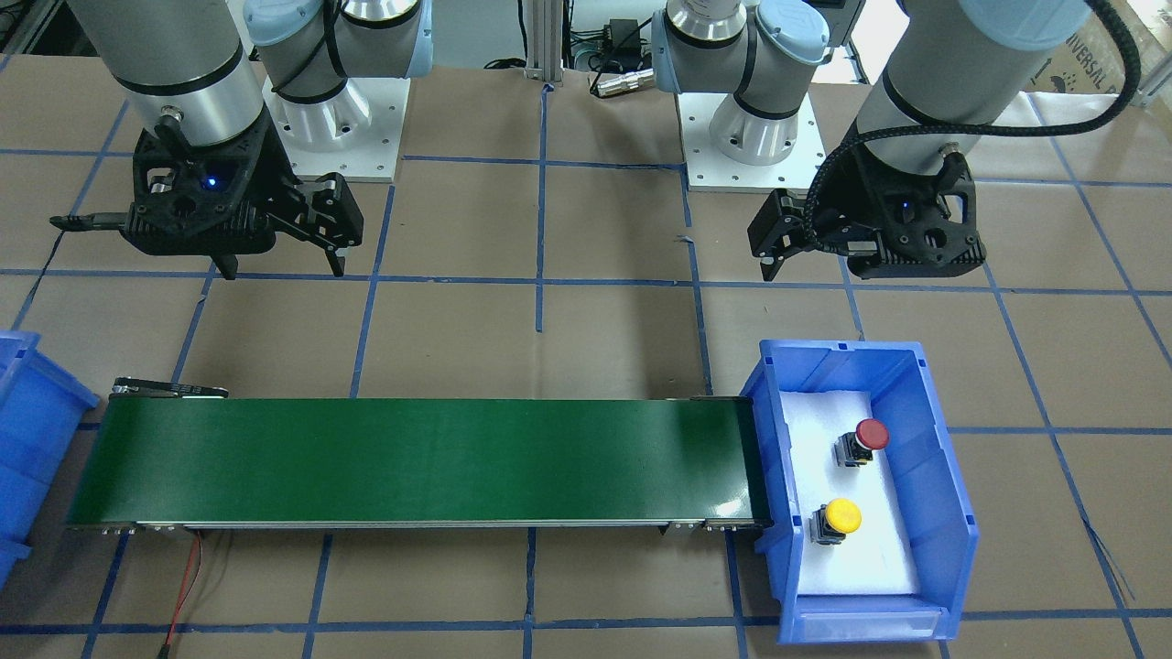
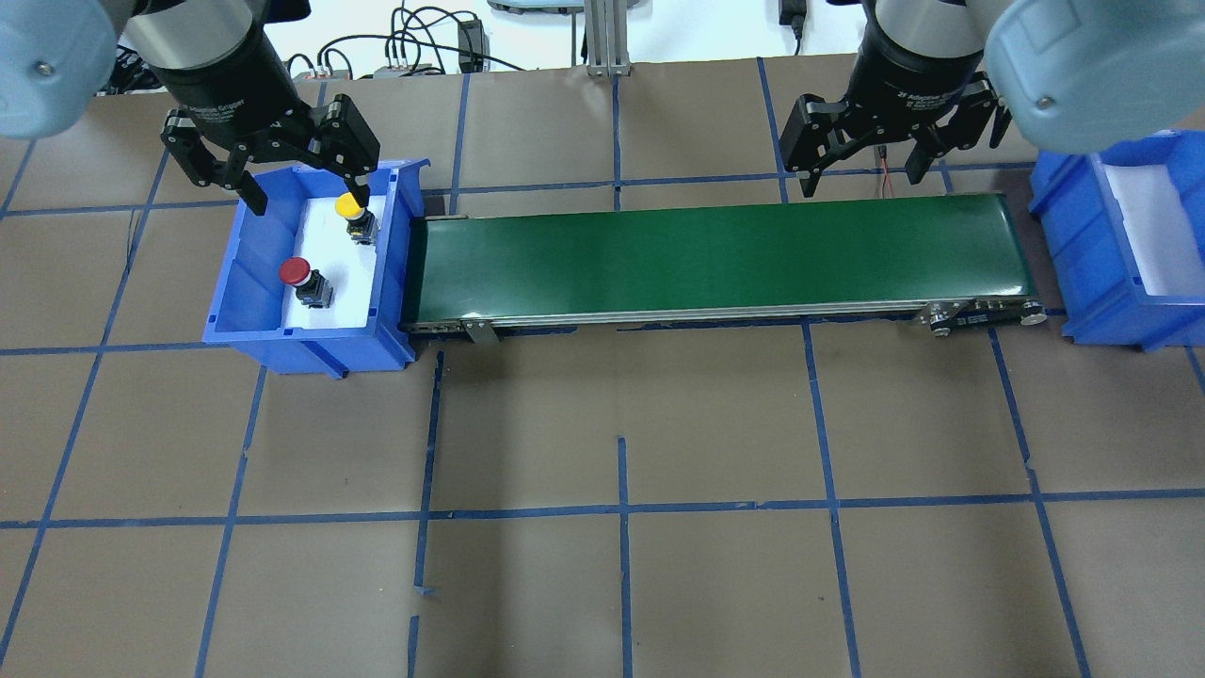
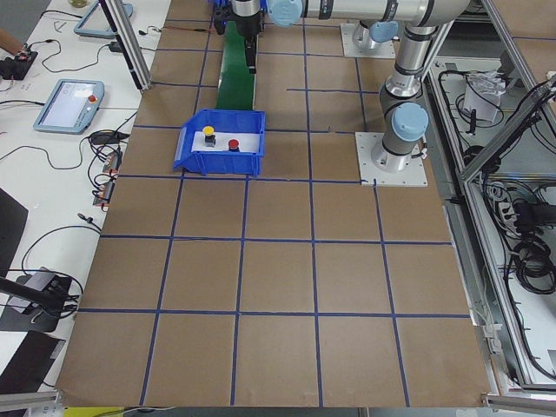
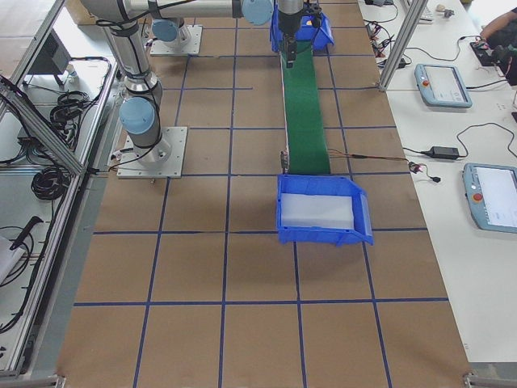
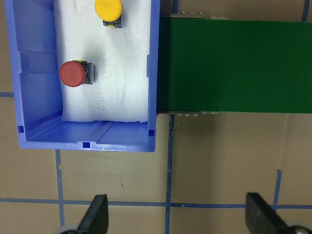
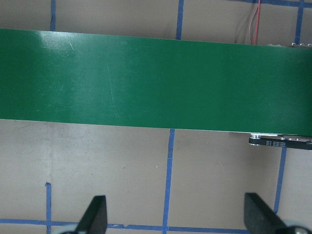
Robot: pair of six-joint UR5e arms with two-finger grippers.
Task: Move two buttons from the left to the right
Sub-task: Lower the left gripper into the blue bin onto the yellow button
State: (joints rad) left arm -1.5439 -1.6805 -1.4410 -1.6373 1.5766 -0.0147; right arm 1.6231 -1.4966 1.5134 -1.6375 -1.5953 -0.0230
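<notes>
The red button and yellow button sit in the blue bin at the green belt's left end; left gripper and right gripper both gape wide, holding nothing.

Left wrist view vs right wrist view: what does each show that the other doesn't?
Only the left wrist view shows the blue bin with the red button and the yellow button lying on its white liner, at the belt's end. Only the right wrist view shows a red wire beyond the belt and the belt's roller end. Both show the green conveyor belt, bare of any button, the taped brown table, and the wide-apart fingertips of their own open grippers, the left gripper and the right gripper.
</notes>
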